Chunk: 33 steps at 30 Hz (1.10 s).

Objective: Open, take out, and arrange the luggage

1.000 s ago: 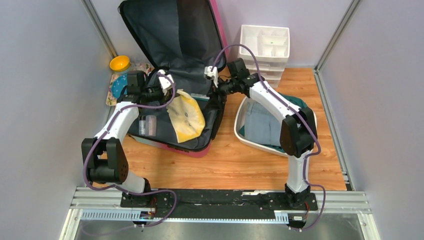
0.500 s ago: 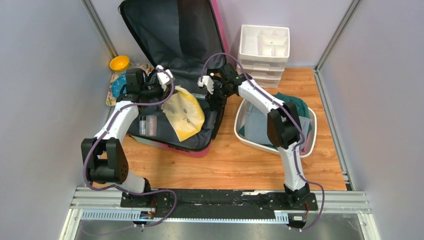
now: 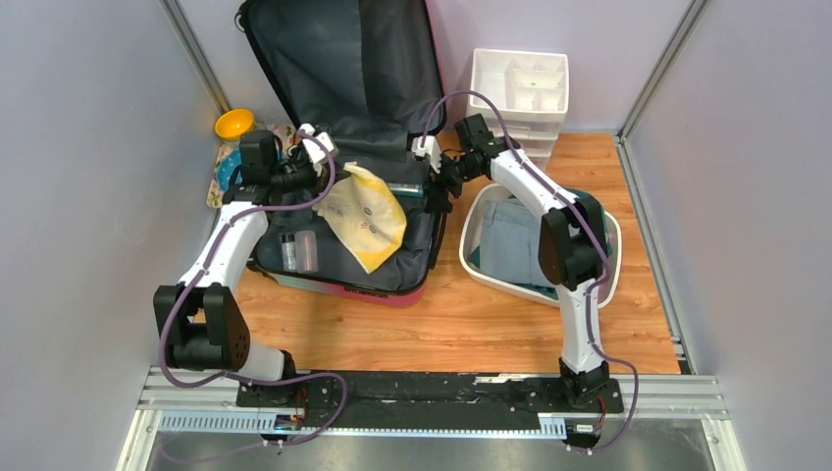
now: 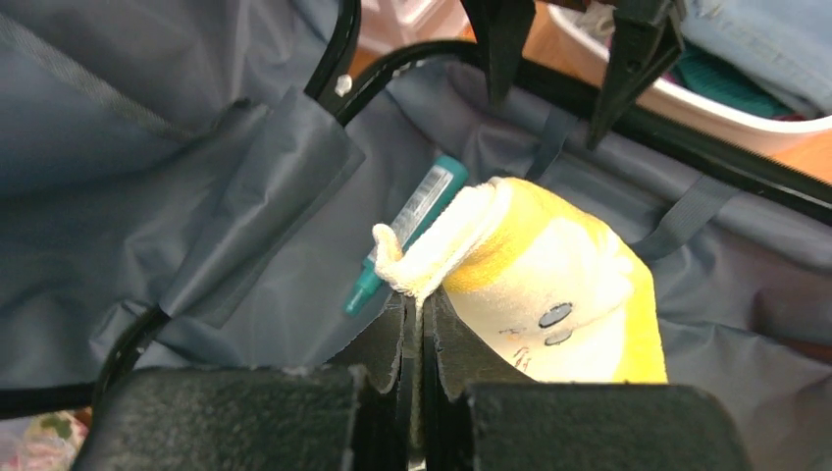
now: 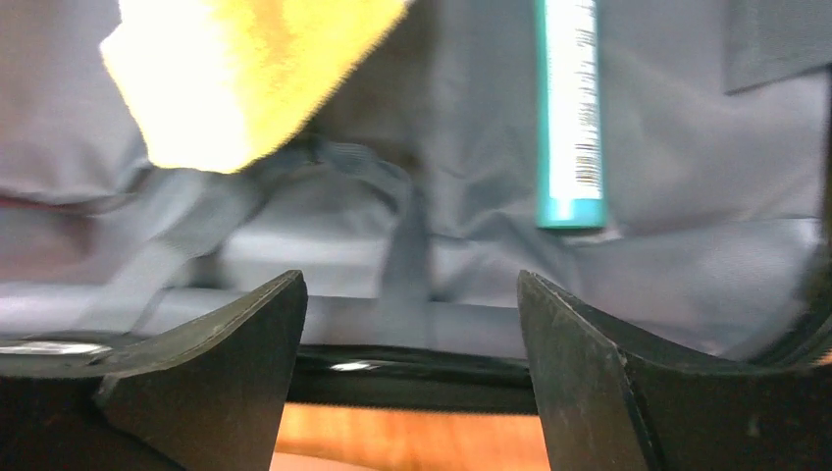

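While the outstretched left pincer (image 4: 413, 312) clamps a yellow cloth (image 4: 559, 275), the right pincer (image 5: 412, 339) gapes above the luggage (image 3: 343, 59).

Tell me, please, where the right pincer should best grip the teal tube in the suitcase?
Probably across the middle of the teal tube, from above, the right pincer spanning its narrow width: it lies flat on the grey lining, long and slim, beside the yellow cloth.

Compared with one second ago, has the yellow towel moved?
Yes: the yellow towel shifted slightly away from the table's near edge, toward the back wall.
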Each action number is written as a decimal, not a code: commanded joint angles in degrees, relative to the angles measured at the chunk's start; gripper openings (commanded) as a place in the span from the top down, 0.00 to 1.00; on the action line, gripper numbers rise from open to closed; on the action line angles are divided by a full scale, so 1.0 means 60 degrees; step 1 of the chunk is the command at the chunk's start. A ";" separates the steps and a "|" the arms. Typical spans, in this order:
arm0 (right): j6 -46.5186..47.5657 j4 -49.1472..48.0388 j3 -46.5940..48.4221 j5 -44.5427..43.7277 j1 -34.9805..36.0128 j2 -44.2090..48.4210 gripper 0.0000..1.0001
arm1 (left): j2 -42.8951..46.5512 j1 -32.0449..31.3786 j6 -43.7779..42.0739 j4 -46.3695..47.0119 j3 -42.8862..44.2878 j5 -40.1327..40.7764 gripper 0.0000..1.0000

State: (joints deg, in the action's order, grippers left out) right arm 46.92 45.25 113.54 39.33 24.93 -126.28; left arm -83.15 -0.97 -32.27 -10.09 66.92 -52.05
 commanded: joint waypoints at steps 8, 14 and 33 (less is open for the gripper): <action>-0.1198 -0.1304 -0.0745 0.3258 0.0854 0.1931 0.16 | 0.1378 -0.0248 -0.0393 0.0524 0.0229 -0.1667 1.00; -0.1052 0.0190 -0.0304 0.4181 0.1206 0.2047 0.16 | 0.1642 -0.0555 -0.0246 0.0597 0.0580 -0.1491 1.00; -0.0761 0.3823 -0.1488 0.0948 -0.0199 0.6307 1.00 | 0.2272 -0.2311 0.1685 0.1109 0.1021 -0.0934 1.00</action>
State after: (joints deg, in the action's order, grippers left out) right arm 40.95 61.71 107.26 52.01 26.72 -99.44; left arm -72.03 -11.11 -28.16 -7.07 71.37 -57.71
